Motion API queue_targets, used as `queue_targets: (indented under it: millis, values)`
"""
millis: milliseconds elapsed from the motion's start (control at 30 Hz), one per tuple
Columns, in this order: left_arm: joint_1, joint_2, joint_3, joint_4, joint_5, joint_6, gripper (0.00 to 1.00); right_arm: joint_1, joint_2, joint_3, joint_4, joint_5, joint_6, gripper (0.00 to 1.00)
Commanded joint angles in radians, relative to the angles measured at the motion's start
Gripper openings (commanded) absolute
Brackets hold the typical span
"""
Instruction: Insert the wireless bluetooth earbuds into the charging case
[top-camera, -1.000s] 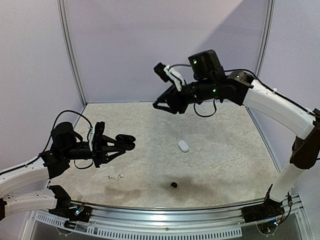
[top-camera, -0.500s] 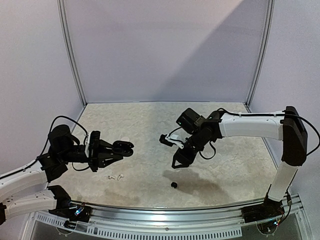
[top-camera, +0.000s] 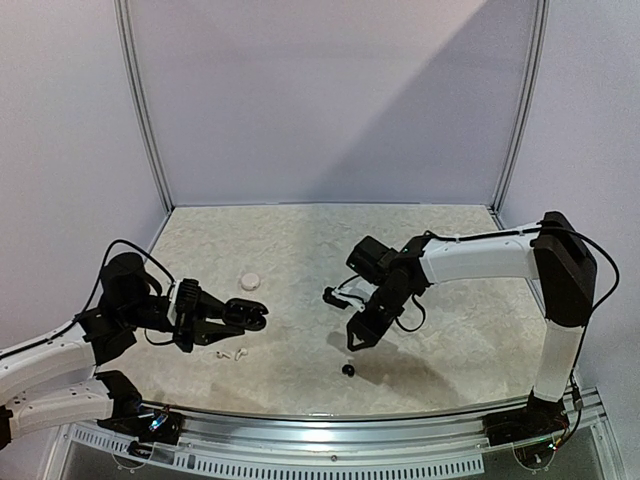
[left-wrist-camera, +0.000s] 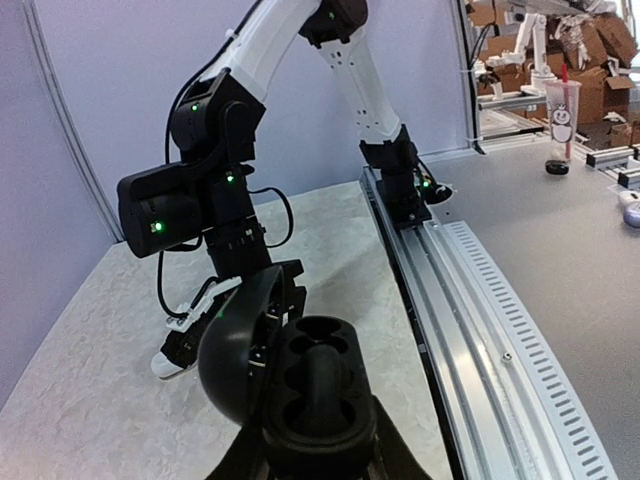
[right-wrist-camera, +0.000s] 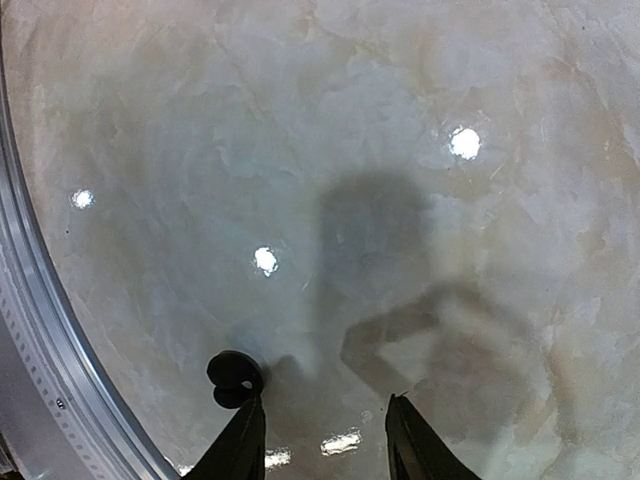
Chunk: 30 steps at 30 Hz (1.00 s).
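— Lilac walls (top-camera: 330, 100) on three sides. Pale marbled bench (top-camera: 450, 300), glossy, with glare spots. What are we after?

— One black earbud (right-wrist-camera: 235, 378), near the front rail (right-wrist-camera: 40, 330). From above it lies at 6 o'clock of our right pincer (right-wrist-camera: 325, 440), which hangs just over it, parted and empty. The wrist view puts the bud just outside one finger, not between the two.

— Handling?

— We judge it feather-light, hard, rounded and slick, so likely to squirt from a pinch. Centre on it first, then close gently across its widest part.

— The left?

— Left pincer (top-camera: 228, 318) is clamped on the black charging case (left-wrist-camera: 305, 385), lid up, wells showing. Two white earbuds (top-camera: 240, 352) lie at its 6 o'clock, a white case (top-camera: 249, 282) at 12.
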Motion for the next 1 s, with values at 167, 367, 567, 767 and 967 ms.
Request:
queue_targets:
  millis: [167, 367, 567, 767, 967]
  values:
    - [-0.009, 0.051, 0.026, -0.163, 0.126, 0.192, 0.00, 0.004, -0.004, -0.060, 0.009, -0.012, 0.019, 0.42]
    - [-0.009, 0.069, 0.055, -0.227, 0.146, 0.249, 0.00, 0.017, -0.016, -0.089, 0.009, 0.005, 0.012, 0.41]
    - [-0.009, 0.081, 0.067, -0.240, 0.141, 0.254, 0.00, 0.035, -0.014, -0.113, -0.009, 0.004, -0.023, 0.38]
    - [-0.009, 0.078, 0.071, -0.243, 0.127, 0.245, 0.00, 0.042, -0.023, -0.152, -0.020, -0.012, 0.020, 0.35]
    - [-0.009, 0.073, 0.065, -0.232, 0.116, 0.232, 0.00, 0.077, -0.016, -0.142, 0.011, -0.020, 0.052, 0.24]
